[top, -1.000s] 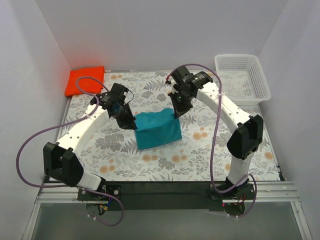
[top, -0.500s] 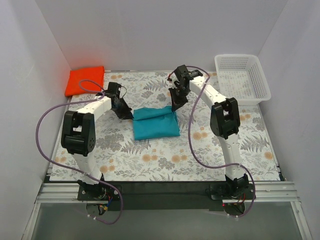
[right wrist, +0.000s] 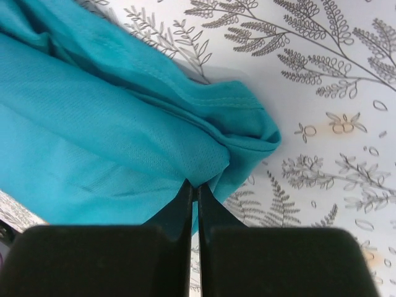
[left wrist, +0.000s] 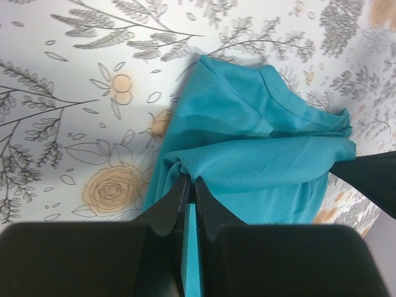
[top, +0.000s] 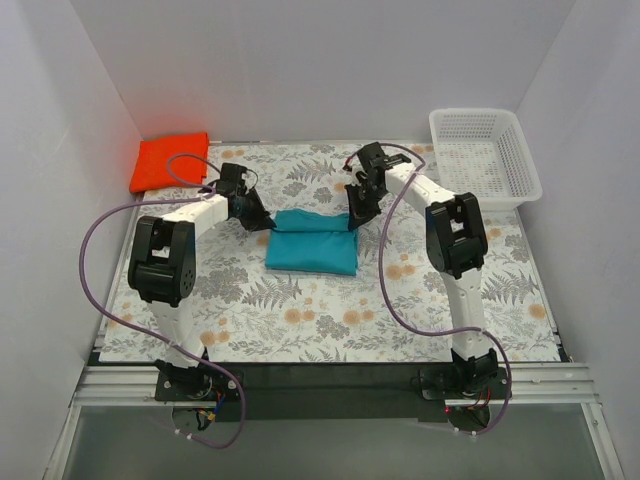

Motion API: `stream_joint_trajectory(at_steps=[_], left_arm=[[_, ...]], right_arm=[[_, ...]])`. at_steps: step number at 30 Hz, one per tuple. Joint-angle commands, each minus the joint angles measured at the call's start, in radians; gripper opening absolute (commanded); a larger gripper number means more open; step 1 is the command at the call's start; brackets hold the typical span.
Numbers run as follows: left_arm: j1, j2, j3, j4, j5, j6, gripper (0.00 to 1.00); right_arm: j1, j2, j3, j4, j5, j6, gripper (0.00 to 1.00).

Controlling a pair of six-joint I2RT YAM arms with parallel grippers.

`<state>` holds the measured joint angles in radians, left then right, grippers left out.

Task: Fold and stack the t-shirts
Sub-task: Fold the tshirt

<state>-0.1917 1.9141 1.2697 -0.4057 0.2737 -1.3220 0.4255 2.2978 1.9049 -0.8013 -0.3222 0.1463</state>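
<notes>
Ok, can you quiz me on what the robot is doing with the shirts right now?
1. True or false: the orange-red t-shirt lies inside the white mesh basket.
2. What do the left gripper and the right gripper pinch? A) the teal t-shirt B) the orange-red t-shirt C) nothing
3. Fill in: the basket stands at the far ___ corner of the table.
Key: 1 false, it lies folded at the far left corner. 2 A. 3 right.
</notes>
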Motion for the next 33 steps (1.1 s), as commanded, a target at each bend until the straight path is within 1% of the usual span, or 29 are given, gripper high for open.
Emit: stream_joint_trajectory(at_steps=[1, 6, 12, 15, 17, 21, 27, 33], left_arm=[[-0.012, -0.098, 0.019, 0.050, 0.028, 0.059, 0.00], [-0.026, -0.128, 0.023, 0.071, 0.032, 0.087, 0.00], [-0.041, -0.124, 0.020, 0.114, 0.062, 0.124, 0.00], [-0.046, -0.083, 0.036, 0.119, 0.062, 0.129, 0.00], [-0.046, -0.061, 0.043, 0.120, 0.033, 0.129, 0.00], [-0.048, -0.006, 0.066, 0.140, 0.038, 0.121, 0.00], [-0.060, 0.060, 0.095, 0.186, 0.056, 0.142, 0.02], [-0.074, 0.071, 0.100, 0.206, 0.065, 0.167, 0.03]], right_arm=[[-0.005, -0.130, -0.039, 0.048, 0.023, 0.006, 0.01], [-0.007, -0.227, -0.112, 0.070, 0.067, 0.025, 0.01], [-0.010, -0.287, -0.233, 0.125, 0.123, 0.062, 0.01], [-0.017, -0.291, -0.300, 0.178, 0.118, 0.082, 0.01], [-0.027, -0.290, -0.338, 0.226, 0.112, 0.093, 0.01], [-0.039, -0.256, -0.351, 0.247, 0.123, 0.107, 0.01], [-0.042, -0.258, -0.417, 0.295, 0.137, 0.131, 0.01], [-0.047, -0.267, -0.435, 0.320, 0.135, 0.136, 0.01]])
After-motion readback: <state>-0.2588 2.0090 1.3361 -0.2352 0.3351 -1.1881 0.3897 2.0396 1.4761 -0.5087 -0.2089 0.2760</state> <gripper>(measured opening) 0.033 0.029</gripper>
